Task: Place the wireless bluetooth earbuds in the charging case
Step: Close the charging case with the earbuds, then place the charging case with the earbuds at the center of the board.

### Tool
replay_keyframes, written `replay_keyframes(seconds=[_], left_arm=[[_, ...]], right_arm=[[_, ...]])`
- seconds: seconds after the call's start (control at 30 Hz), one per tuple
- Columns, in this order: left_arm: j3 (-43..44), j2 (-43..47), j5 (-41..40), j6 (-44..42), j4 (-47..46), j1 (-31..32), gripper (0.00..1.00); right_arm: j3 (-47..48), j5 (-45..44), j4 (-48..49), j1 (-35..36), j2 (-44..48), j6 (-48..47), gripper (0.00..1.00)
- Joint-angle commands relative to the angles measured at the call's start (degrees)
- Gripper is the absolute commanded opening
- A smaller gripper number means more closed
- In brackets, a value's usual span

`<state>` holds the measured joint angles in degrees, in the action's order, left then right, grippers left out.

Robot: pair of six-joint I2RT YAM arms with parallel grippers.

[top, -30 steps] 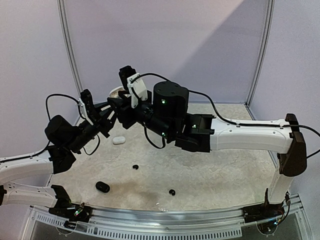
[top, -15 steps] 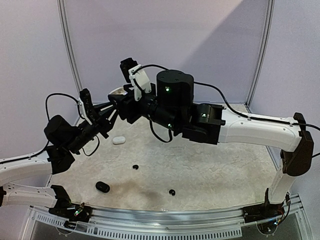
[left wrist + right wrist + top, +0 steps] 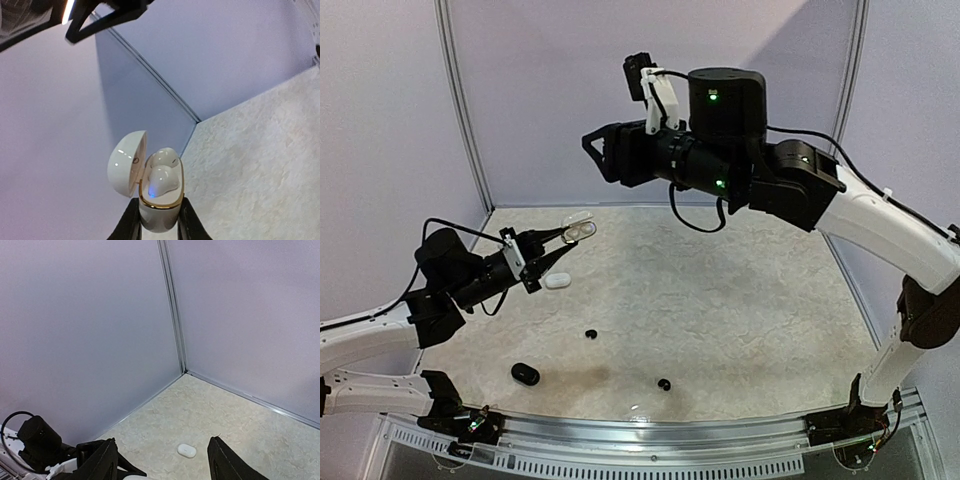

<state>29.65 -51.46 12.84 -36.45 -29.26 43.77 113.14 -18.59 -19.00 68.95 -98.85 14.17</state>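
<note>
My left gripper (image 3: 563, 238) (image 3: 159, 222) is shut on a white charging case (image 3: 578, 231) (image 3: 159, 195) with a gold rim, held above the table's left side. The case lid (image 3: 126, 160) stands open. Two white earbuds (image 3: 162, 172) sit inside it, with a blue light glowing beside them. My right gripper (image 3: 597, 152) (image 3: 162, 462) hangs high over the back of the table, open, with nothing between its fingers. Two black rounded earbuds (image 3: 591, 333) (image 3: 664, 384) lie loose on the table.
A closed white case (image 3: 557, 281) (image 3: 186, 450) lies on the table below the held one. A black case (image 3: 525, 374) lies near the front left. Purple walls enclose the back and sides, and a rail runs along the front edge (image 3: 650, 440).
My right arm has lifted up and away to the right from the held case, and its jaws have widened. My left gripper has dropped a little with the case, whose lid is open.
</note>
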Motion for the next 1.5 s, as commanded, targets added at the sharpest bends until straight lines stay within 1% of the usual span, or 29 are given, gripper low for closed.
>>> replay_keyframes(seconds=[0.0, 0.1, 0.17, 0.23, 0.33, 0.43, 0.57, 0.63, 0.73, 0.83, 0.93, 1.03, 1.07, 1.1, 1.13, 1.2, 1.27, 1.33, 1.4, 1.47], left_arm=[[2.5, -1.1, 0.8, -19.0, 1.9, 0.5, 0.00], [3.2, -1.6, -0.7, -23.6, 1.9, 0.5, 0.00], [3.3, -1.7, -1.6, -24.5, 2.0, 0.5, 0.00], [3.2, -1.7, -2.6, -24.2, 2.2, 0.5, 0.00], [3.4, -2.2, -4.5, -21.0, 3.0, 0.5, 0.00], [3.9, -2.4, -5.6, -15.2, 6.2, 0.5, 0.00], [5.3, -3.2, -5.4, -5.8, 14.3, 0.4, 0.00], [6.5, -4.4, -4.3, -0.1, 20.4, 0.4, 0.00], [10.0, -7.5, 0.4, 9.3, 28.4, 0.4, 0.00], [15.4, -13.8, 5.5, 16.7, 38.6, 0.1, 0.00], [24.3, -23.0, 12.8, 22.8, 49.4, -2.4, 0.00], [36.0, -35.3, 22.0, 26.9, 62.2, -6.0, 0.00], [41.9, -39.7, 23.9, 28.0, 66.3, -6.8, 0.00], [44.7, -44.1, 25.3, 28.8, 70.6, -7.7, 0.00], [50.7, -48.8, 27.0, 29.4, 74.5, -8.5, 0.00], [58.9, -57.2, 29.8, 30.8, 81.1, -10.6, 0.00], [66.7, -65.1, 31.1, 35.1, 84.5, -12.6, 0.00], [73.3, -72.4, 32.8, 39.9, 85.9, -14.6, 0.00], [77.6, -78.0, 31.9, 43.8, 84.5, -16.4, 0.00], [79.1, -81.6, 31.1, 47.6, 80.5, -18.0, 0.00]], right_arm=[[1.8, -0.1, -9.2, 0.1, -7.3, 5.4, 0.61], [-2.6, 2.4, -11.4, 0.2, -8.8, 7.8, 0.61], [-7.4, 3.6, -13.3, 0.6, -8.6, 11.0, 0.58], [-10.1, 3.6, -16.1, 1.5, -7.9, 14.7, 0.58], [-15.0, 0.4, -19.2, 3.0, -4.4, 19.1, 0.58], [-24.5, -1.8, -17.4, 3.0, 2.3, 25.4, 0.59], [-38.4, -5.4, -16.5, 2.0, 10.9, 35.2, 0.61], [-44.1, -6.2, -18.9, 0.9, 13.9, 42.9, 0.63], [-51.6, -5.8, -22.7, -1.2, 17.2, 52.5, 0.65], [-54.3, -5.8, -25.0, -2.5, 18.6, 54.8, 0.67], [-54.3, -6.1, -27.2, -3.3, 18.3, 53.9, 0.70], [-53.6, -6.0, -28.7, -4.3, 17.3, 51.3, 0.71], [-53.3, -6.1, -29.6, -4.7, 16.9, 50.5, 0.71], [-53.0, -6.2, -30.2, -5.0, 16.7, 50.1, 0.71], [-52.8, -6.5, -30.8, -5.2, 16.7, 49.5, 0.71], [-52.1, -7.1, -31.8, -5.8, 16.8, 48.4, 0.72], [-51.4, -7.5, -32.3, -6.2, 17.1, 47.4, 0.72], [-51.2, -7.8, -32.4, -6.6, 17.5, 46.4, 0.72], [-50.9, -7.5, -32.4, -6.9, 17.5, 45.6, 0.73], [-50.3, -7.1, -32.8, -6.9, 17.3, 45.1, 0.73]])
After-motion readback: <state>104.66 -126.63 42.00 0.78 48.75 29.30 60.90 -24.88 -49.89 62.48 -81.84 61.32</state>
